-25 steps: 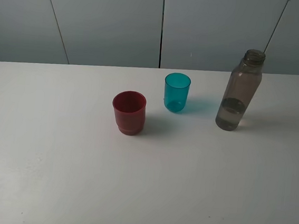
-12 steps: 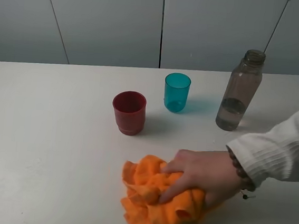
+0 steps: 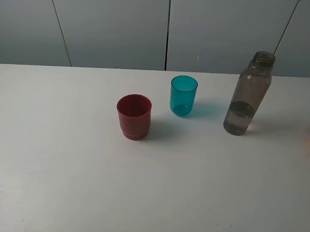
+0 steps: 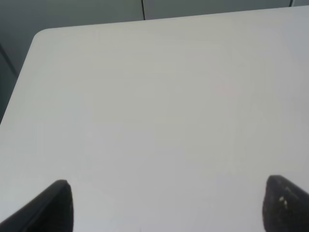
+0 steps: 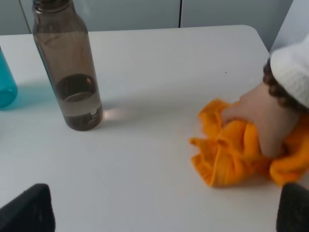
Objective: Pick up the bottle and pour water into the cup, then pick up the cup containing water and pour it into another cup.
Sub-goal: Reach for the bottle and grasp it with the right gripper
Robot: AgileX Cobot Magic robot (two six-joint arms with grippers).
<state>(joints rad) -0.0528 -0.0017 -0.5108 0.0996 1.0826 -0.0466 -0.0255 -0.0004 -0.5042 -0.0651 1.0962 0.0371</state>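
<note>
The bottle (image 3: 249, 95) stands upright on the white table (image 3: 55, 183), uncapped as far as I can tell, with water filling only its lower part. It sits on my right arm's side, which I take to be deliberate: that arm can reach it without crossing over. The teal cup (image 3: 183, 95) is near the bottle on the side toward my left arm, upright and apart from it. The red cup (image 3: 133, 116) stands beyond the teal one from the bottle, a little closer to me. None of the three touch, and I judge the gaps are there so that jaws can close round one without knocking its neighbour (the teal cup next to the bottle also suits a short pour).

On the bottle's other side, away from the cups and well apart from it, a person's hand (image 5: 263, 121) in a white sleeve (image 5: 292, 72) presses a crumpled orange cloth (image 5: 231, 150) onto the table, wiping, I would guess. It touches neither the bottle nor a cup.

My right gripper (image 5: 164, 207) is spread fully, its two dark fingertips far apart, holding nothing and touching nothing, with the bottle ahead of it. My left gripper (image 4: 166, 203) is likewise spread wide and empty over bare table, with the bottle nowhere in its view. Nothing of the task is begun. I judge it wise to let the hand clear before I reach for the bottle.
</note>
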